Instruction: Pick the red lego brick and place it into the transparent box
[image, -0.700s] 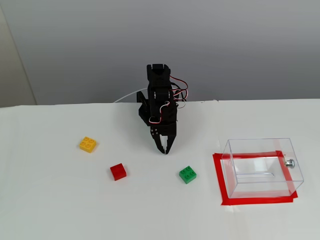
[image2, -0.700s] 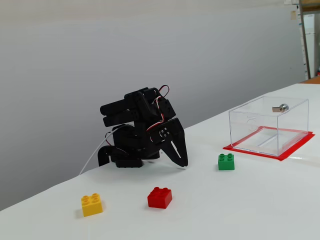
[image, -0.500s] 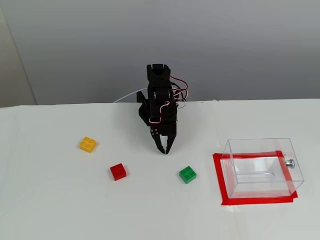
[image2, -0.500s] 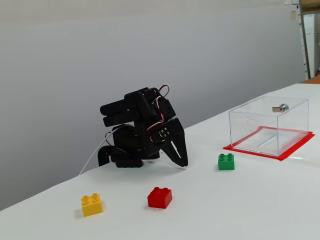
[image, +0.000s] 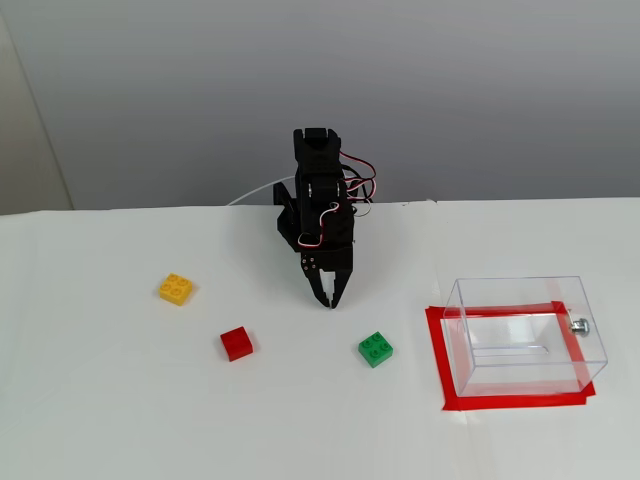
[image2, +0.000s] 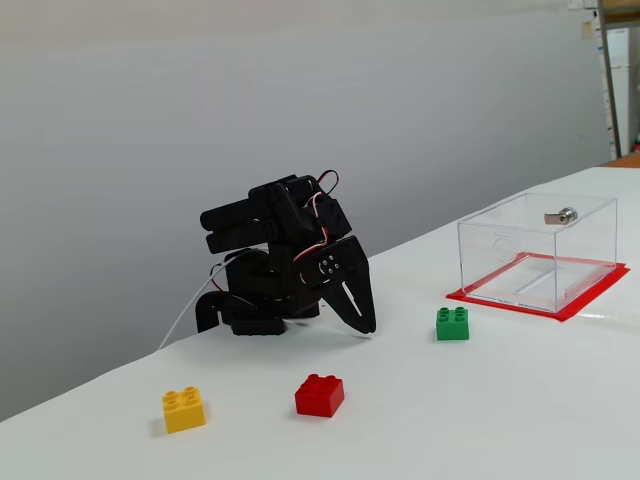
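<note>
The red lego brick lies on the white table, left of and in front of the arm in a fixed view. The transparent box stands empty on a red taped rectangle at the right, with a silver knob on its side. My black gripper hangs folded down from the arm, fingertips together near the table, shut with nothing in it. It sits well apart from the red brick and the box.
A yellow brick lies further left, and a green brick lies between the gripper and the box. The arm's base stands at the table's back edge before a grey wall.
</note>
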